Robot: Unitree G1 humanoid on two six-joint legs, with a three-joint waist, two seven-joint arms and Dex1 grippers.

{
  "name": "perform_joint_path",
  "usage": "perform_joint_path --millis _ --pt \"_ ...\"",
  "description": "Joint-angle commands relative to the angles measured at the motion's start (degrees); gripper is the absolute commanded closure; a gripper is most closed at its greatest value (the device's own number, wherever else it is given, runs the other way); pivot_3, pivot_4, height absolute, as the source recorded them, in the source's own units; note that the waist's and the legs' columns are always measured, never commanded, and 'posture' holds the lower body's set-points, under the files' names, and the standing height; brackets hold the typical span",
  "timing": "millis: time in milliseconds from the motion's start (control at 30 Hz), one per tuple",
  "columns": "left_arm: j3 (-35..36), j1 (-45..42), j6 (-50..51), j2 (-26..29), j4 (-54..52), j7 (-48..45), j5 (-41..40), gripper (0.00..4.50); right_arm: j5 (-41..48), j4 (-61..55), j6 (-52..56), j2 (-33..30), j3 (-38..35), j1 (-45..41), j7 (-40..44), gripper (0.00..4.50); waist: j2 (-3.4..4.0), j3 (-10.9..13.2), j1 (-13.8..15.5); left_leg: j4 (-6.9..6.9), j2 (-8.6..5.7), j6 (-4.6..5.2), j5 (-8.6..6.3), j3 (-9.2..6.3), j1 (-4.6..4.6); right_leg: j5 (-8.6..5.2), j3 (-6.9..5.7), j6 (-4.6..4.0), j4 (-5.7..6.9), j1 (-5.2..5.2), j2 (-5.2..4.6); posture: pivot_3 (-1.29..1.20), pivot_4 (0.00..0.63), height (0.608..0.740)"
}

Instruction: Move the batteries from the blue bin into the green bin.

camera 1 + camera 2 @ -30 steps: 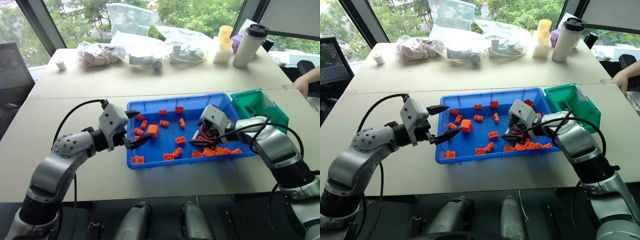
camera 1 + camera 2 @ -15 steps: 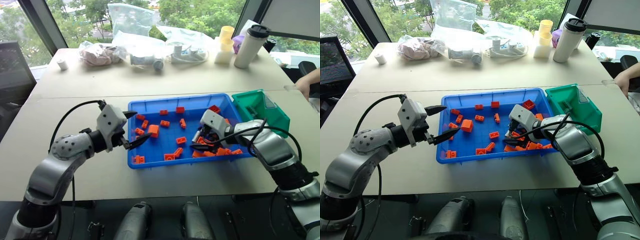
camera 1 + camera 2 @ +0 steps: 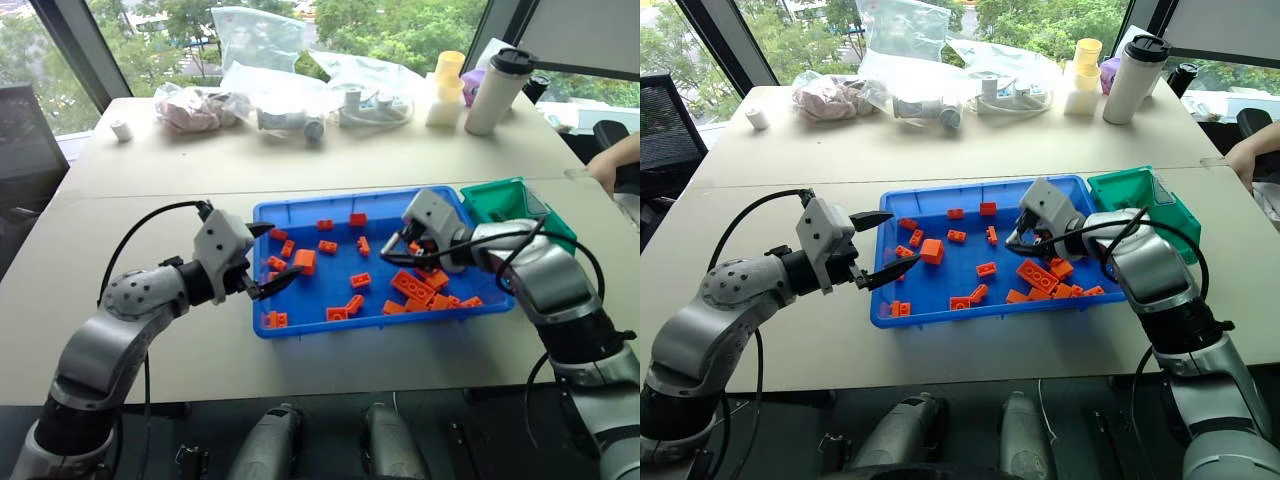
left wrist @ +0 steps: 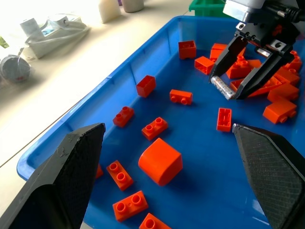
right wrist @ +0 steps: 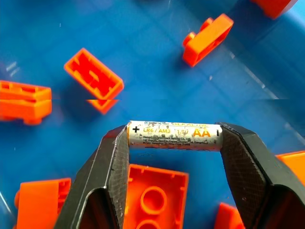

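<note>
A silver-grey AA battery (image 5: pixel 174 136) is clamped end to end between the black fingers of my right gripper (image 3: pixel 392 250), which is shut on it. The battery (image 4: pixel 220 87) hangs a little above the floor just right of the middle of the blue bin (image 3: pixel 350 198), over scattered orange bricks. The green bin (image 3: pixel 500 205) stands against the blue bin's right end, just beyond my right hand. My left gripper (image 3: pixel 283 252) hovers open over the blue bin's left edge, nothing between its fingers.
Several orange bricks (image 3: pixel 412 285) lie across the blue bin, piled thickest at its front right. Plastic bags (image 3: pixel 260 80), cups (image 3: pixel 447 90) and a tall tumbler (image 3: pixel 497 90) line the far table. A person's arm (image 3: pixel 612 165) rests at the right edge.
My right gripper has closed on the battery. The left arm has stayed still.
</note>
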Motion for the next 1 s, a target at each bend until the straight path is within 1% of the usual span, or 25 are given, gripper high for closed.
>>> perform_joint_path --millis 33,100,167,233,300,400,500,600,667,733,767,900,1000 --pt "-0.2 -0.6 -1.4 -0.4 -0.9 -0.4 0.1 0.00 -0.8 12.2 -1.7 -3.1 -14.2 -10.3 -8.5 2.32 -0.04 0.0 0.3 -0.02 0.01 0.00 0.00 -0.01 0.00 0.00 -0.01 0.00 0.00 0.00 0.01 0.00 0.150 0.740" --pt "-0.6 -1.0 -1.7 -0.7 -0.3 -0.5 0.3 0.00 -1.4 17.9 -2.0 -6.3 -16.9 -11.8 -9.5 2.32 0.02 0.0 1.1 -0.01 -0.14 0.00 0.02 -0.05 -0.06 0.00 -0.05 -0.01 -0.04 0.03 -0.10 0.00 0.150 0.740" --pt "-0.7 -1.4 -1.9 -0.9 0.2 -0.7 0.4 0.00 -2.3 21.5 -4.1 -8.9 -17.3 -11.8 -9.9 2.32 0.01 0.0 1.6 0.00 -0.14 0.03 0.00 -0.05 -0.06 0.00 -0.05 -0.01 -0.12 0.06 -0.10 0.00 0.150 0.740" --pt "-0.7 -1.6 -2.0 -1.1 0.4 -1.0 0.3 0.00 -3.4 23.2 -6.2 -10.8 -17.4 -11.4 -10.1 2.32 0.01 0.0 1.5 -0.01 -0.07 0.04 -0.01 0.05 -0.05 0.00 -0.03 -0.01 -0.12 0.04 -0.07 0.00 0.150 0.740" --pt "-0.7 -2.0 -2.0 -1.2 0.8 -1.5 0.0 0.00 -3.7 24.1 -6.9 -12.4 -17.8 -11.0 -9.5 2.32 0.02 0.0 0.4 -0.05 0.01 0.04 -0.01 0.15 -0.03 0.00 0.03 -0.01 -0.10 -0.02 -0.03 0.00 0.150 0.740" --pt "-1.0 -2.8 -2.2 -1.3 1.4 -2.3 -0.1 0.00 -3.6 24.8 -6.8 -13.6 -18.0 -10.0 -8.6 2.32 0.06 0.0 -0.3 -0.07 0.04 0.04 -0.01 0.14 -0.01 0.00 0.03 0.00 -0.02 -0.03 -0.01 0.00 0.150 0.740" --pt "-0.9 -3.5 -2.2 -1.5 2.0 -2.7 -0.4 0.00 -2.4 22.5 -5.5 -13.9 -17.3 -7.0 -6.1 2.32 0.07 0.0 -0.6 -0.07 0.05 0.04 -0.01 0.13 0.01 0.00 0.03 0.00 0.00 -0.03 0.01 0.00 0.150 0.740" --pt "-1.1 -3.7 -2.4 -1.3 2.3 -3.2 -0.1 0.00 -2.3 21.0 -4.6 -13.6 -17.1 -5.1 -5.7 2.32 0.07 0.0 -0.9 -0.06 0.05 0.04 -0.01 0.13 0.00 0.00 0.03 0.00 0.00 -0.02 0.00 0.00 0.150 0.740" --pt "-1.0 -3.7 -2.4 -1.2 2.3 -3.3 -0.1 0.00 -1.9 21.4 -4.4 -13.0 -17.5 -4.2 -5.9 1.28 0.07 0.0 -1.0 -0.06 0.04 0.05 -0.01 0.13 0.00 0.00 0.03 0.00 0.00 -0.02 0.00 0.00 0.150 0.740" --pt "-0.9 -3.7 -2.3 -1.2 2.2 -3.4 -0.1 0.00 -2.1 21.8 -4.8 -12.9 -17.3 -3.5 -5.7 0.34 0.07 0.0 -1.0 -0.06 0.04 0.04 -0.01 0.12 0.00 0.00 0.03 0.00 0.00 -0.02 0.00 0.00 0.150 0.740" --pt "-0.8 -3.6 -2.2 -1.2 2.1 -3.4 -0.2 0.00 -2.3 21.7 -5.2 -13.1 -17.1 -3.2 -5.5 0.09 0.07 0.0 -1.0 -0.06 0.04 0.04 -0.01 0.12 0.00 0.00 0.03 0.00 0.00 -0.02 0.00 0.00 0.150 0.740" --pt "-0.4 -3.5 -2.0 -1.0 1.8 -3.6 -0.3 0.00 -2.3 20.9 -5.9 -13.6 -16.8 -3.6 -4.7 0.09 0.07 0.0 -1.0 -0.06 0.04 0.04 -0.01 0.12 0.00 0.00 0.03 0.00 0.00 -0.02 0.00 0.00 0.150 0.740" --pt "-0.2 -3.6 -1.9 -0.9 1.7 -3.7 -0.4 0.00 0.9 16.2 -6.7 -13.7 -17.6 -3.3 -0.4 0.09 0.07 0.0 -1.0 -0.06 0.04 0.04 -0.01 0.12 0.00 0.00 0.03 0.00 0.00 -0.02 0.00 0.00 0.150 0.740"
